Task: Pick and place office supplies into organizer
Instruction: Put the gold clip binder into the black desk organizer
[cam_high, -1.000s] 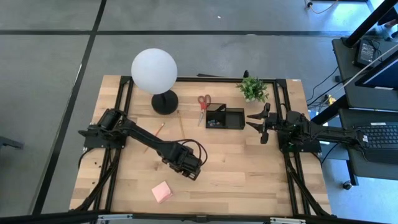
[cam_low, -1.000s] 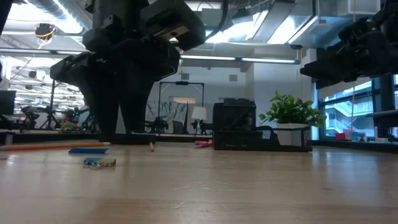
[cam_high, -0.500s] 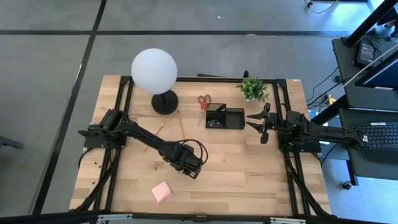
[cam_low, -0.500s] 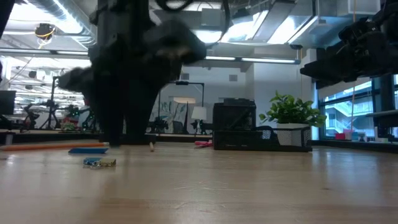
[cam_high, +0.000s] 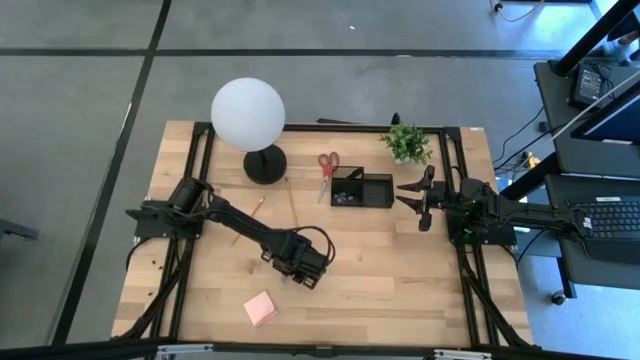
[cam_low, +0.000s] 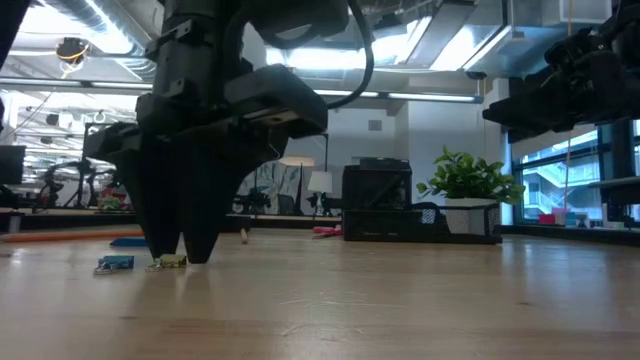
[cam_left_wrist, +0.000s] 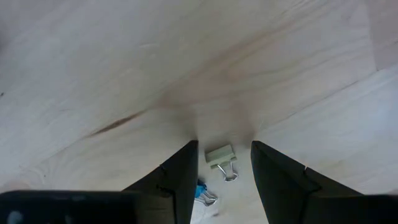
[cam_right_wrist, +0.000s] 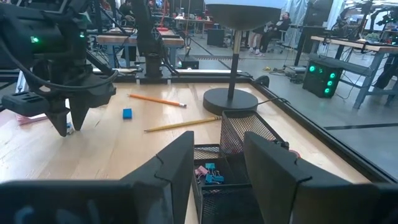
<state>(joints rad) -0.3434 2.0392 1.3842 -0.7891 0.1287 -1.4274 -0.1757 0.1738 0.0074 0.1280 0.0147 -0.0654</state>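
Note:
My left gripper (cam_high: 296, 272) points straight down at the table's middle, open, its fingertips (cam_low: 182, 256) at the wood. A pale green binder clip (cam_left_wrist: 221, 155) lies between them, clear of both. A blue clip (cam_left_wrist: 203, 194) lies beside one finger, partly hidden by it. The black organizer (cam_high: 362, 189) stands at the far middle with clips (cam_right_wrist: 208, 172) inside. The red-handled scissors (cam_high: 327, 165), two pencils (cam_right_wrist: 157, 100) (cam_right_wrist: 180, 124), the blue eraser (cam_right_wrist: 127, 113) and the pink pad (cam_high: 261, 309) lie flat on the table. My right gripper (cam_high: 418, 197) waits open and level, right of the organizer.
A white globe lamp (cam_high: 248, 115) on a round black base stands at the far left. A small potted plant (cam_high: 406, 143) stands behind the organizer. Bare wood (cam_high: 400, 270) spreads over the near right.
My left gripper has come down, still open, until its fingertips stand at the table around the green clip. In the low view the blue clip now lies apart from the green one, having slid a little to the side.

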